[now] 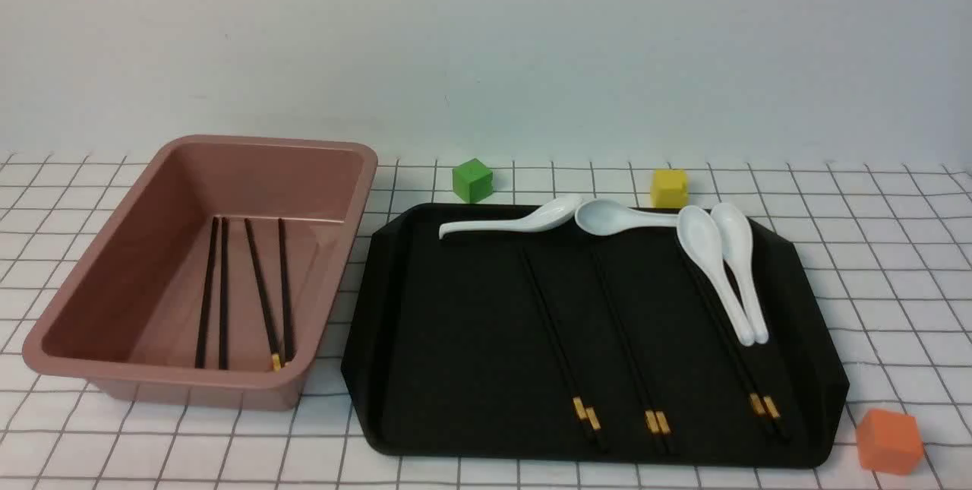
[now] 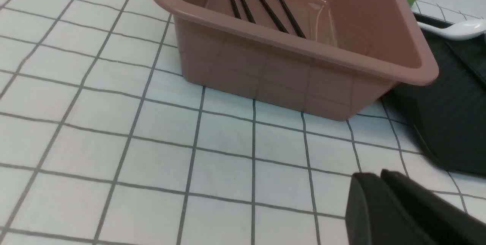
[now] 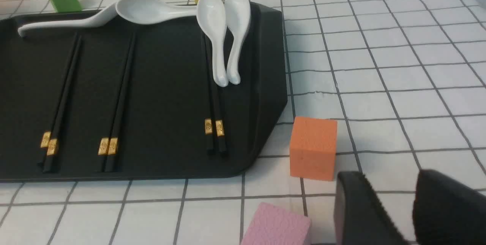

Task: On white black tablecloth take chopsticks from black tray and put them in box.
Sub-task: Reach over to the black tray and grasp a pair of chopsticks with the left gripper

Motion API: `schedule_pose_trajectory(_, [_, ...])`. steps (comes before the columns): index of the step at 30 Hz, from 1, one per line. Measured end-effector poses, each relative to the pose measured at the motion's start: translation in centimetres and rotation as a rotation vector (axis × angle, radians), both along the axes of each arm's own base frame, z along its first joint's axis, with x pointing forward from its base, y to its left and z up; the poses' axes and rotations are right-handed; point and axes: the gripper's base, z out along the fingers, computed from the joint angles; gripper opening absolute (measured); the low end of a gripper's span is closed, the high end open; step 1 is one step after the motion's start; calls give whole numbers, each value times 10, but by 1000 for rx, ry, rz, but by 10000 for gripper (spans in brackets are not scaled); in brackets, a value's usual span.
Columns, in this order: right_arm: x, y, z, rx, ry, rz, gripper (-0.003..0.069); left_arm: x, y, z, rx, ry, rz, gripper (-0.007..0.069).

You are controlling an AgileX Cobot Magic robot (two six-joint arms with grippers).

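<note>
The black tray (image 1: 471, 338) lies on the gridded tablecloth (image 1: 896, 277) and holds three pairs of chopsticks (image 1: 566, 357) with gold bands towards the near rim. Two more pairs (image 1: 222, 289) lie inside the pink-brown box (image 1: 99, 277) to its left. Neither arm shows in the front view. In the left wrist view my left gripper (image 2: 374, 178) hovers over bare cloth near the box (image 2: 288, 70), shut, with nothing between its fingers. In the right wrist view my right gripper (image 3: 389, 182) is open and empty over the cloth, near the tray (image 3: 167, 97) corner.
Several white spoons (image 1: 714, 262) rest across the tray's far part, two of them over the rightmost chopstick pair. A green cube (image 1: 472, 179) and a yellow cube (image 1: 669, 188) sit behind the tray. An orange cube (image 3: 313, 147) and a pink cube (image 3: 275, 226) lie beside my right gripper.
</note>
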Motion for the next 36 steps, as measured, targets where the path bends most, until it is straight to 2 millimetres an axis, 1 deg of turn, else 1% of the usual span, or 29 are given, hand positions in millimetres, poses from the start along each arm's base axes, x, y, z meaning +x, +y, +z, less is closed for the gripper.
schedule_pose_trajectory(36, [0,0,0,0,0,0,240,0,0,0,2,0,0,74])
